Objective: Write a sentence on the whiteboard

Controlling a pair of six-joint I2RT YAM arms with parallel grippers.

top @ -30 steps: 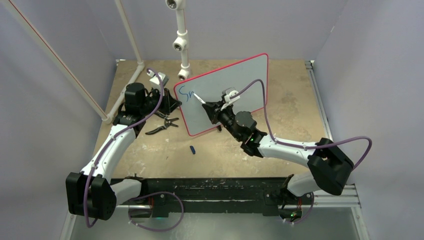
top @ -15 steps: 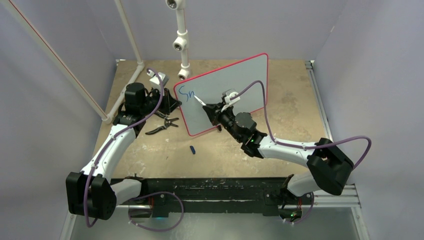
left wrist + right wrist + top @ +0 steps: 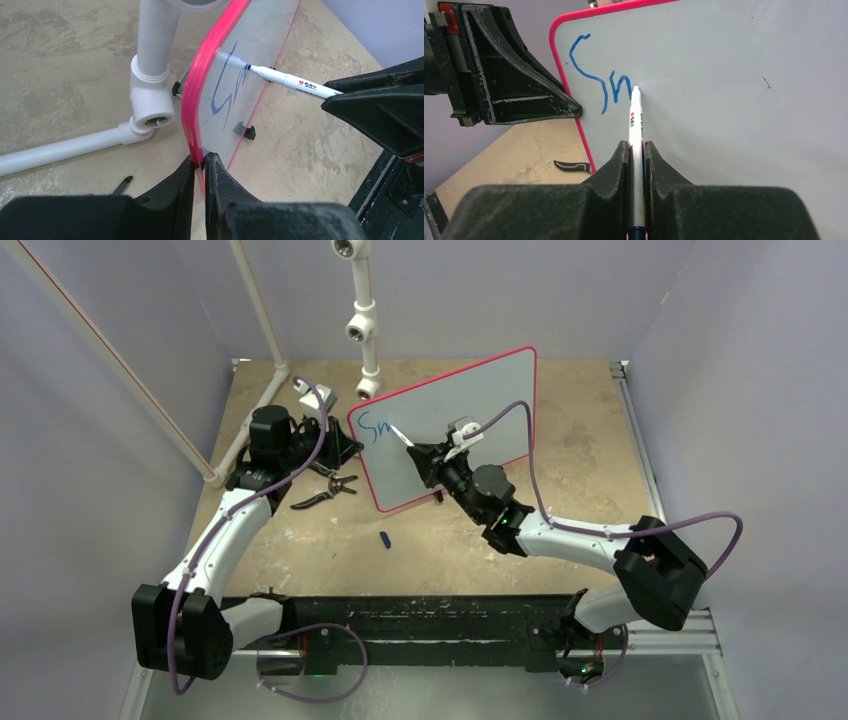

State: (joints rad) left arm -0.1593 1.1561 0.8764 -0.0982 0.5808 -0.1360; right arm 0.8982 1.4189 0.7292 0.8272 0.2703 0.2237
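**Second letter under way, most of the line unwritten**

On the left, my left end effector [image 3: 200, 162] was closed tight on the red edge of the whiteboard [image 3: 450, 390], steadying it where it stood propped toward the back of the bench [image 3: 580, 440]. The sentence [image 3: 605, 95] ran only to a blue "S" and part of the next letter. On the right, my right end effector [image 3: 636, 147] was clamped on the marker [image 3: 634, 117], its tip touching the board. I judged the writing barely begun. The next move called for light, even pressure while drifting rightward. I counted one board, one marker and two end effectors.

The red-framed whiteboard [image 3: 440, 400] stands near-upright — the sentence [image 3: 605, 97] is just blue "Sn", perhaps "Sm", top-left.
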